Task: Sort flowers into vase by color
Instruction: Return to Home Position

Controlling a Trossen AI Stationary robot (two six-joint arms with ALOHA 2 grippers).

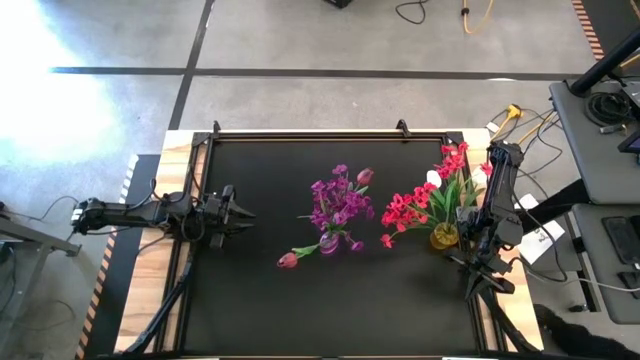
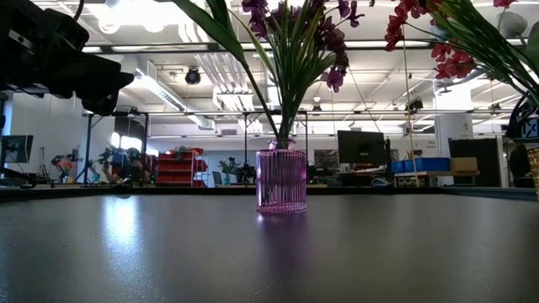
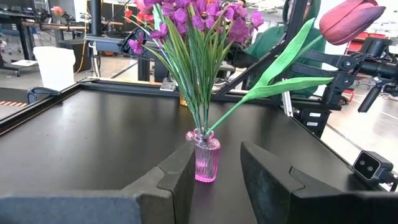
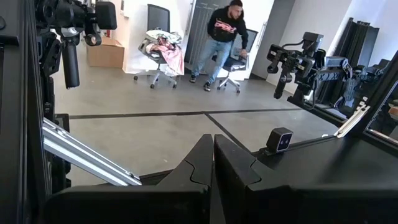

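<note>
Holding the left gripper [image 1: 240,213] spread open at the left side of the table [image 1: 260,320], aiming straight at the pink vase [image 2: 281,178] and well apart from it, with the stems there rising upright and fanning out. Resting the right gripper [image 4: 213,140], fingers pressed together, by the right edge, near the yellow vase [image 1: 444,236] but facing off the table. Judging each retreat as needing only clearance from leaning blooms. Carrying purple flowers [image 1: 335,203] and pink tulips [image 1: 288,260] in the pink vase, red flowers [image 1: 405,212] and white buds [image 1: 433,180] in the yellow vase. Finding no flower lying loose.
</note>
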